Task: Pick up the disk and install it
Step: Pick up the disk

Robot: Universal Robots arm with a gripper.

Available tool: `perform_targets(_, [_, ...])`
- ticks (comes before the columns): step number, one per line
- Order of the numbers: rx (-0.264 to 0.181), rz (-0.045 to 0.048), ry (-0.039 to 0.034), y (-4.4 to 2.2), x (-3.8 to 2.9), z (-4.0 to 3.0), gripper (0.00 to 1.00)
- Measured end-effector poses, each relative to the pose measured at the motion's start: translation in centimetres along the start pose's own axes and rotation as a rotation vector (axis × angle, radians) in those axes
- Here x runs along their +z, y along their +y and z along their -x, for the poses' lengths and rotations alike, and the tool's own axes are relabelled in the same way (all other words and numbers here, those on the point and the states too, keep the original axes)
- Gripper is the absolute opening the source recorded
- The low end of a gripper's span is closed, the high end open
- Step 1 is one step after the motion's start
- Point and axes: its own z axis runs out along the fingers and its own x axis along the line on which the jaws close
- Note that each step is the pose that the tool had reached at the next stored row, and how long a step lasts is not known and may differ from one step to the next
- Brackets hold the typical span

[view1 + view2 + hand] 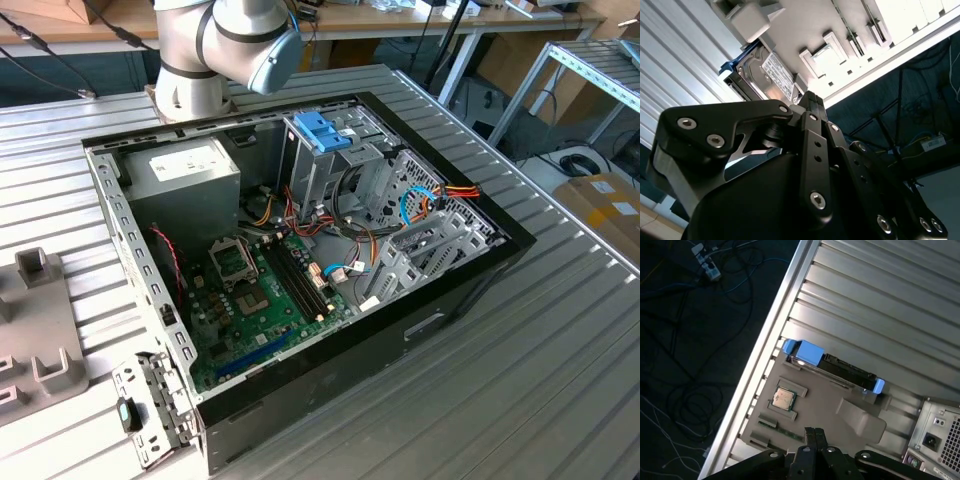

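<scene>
In the exterior view, the arm (pixel 225 40) rises from the far end of a ribbed metal worktop (pixel 560 380). An open computer case (pixel 420 330) lies on the worktop with its inside facing up. A bare blue bracket (pixel 322 130) sits in the drive cage, a grey power supply box (pixel 185 170) fills one corner, and a green motherboard (pixel 260 300) covers the case bottom. A grey tray (pixel 35 340) lies on the worktop at the exterior view's left, apart from the case.

In the second wrist view, the black hand (pixel 811 97) is clenched, its fingertips pressed together with nothing between them. Just beyond them is the disk (pixel 767 77), its silver face and white label turned toward the camera and a blue frame along its edge. It stands on edge against the tray (pixel 805 25), apart from the hand.

In the first wrist view, the hand (pixel 814 432) hangs over the tray (pixel 860 420), fingertips together and empty. The disk (pixel 840 367) shows as a thin dark strip with blue ends at the tray's far side. A processor chip (pixel 784 397) rests in a tray pocket near it. The back corner of the case (pixel 940 435) is beside the tray, and cables (pixel 685 390) lie on the dark floor (pixel 670 340) past the worktop's edge.
</scene>
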Motion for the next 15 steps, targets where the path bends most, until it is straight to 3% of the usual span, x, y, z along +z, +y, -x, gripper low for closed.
perform_targets(15, [-0.065, 0.0016, 0.0026, 0.00, 0.00, 0.00, 0.10])
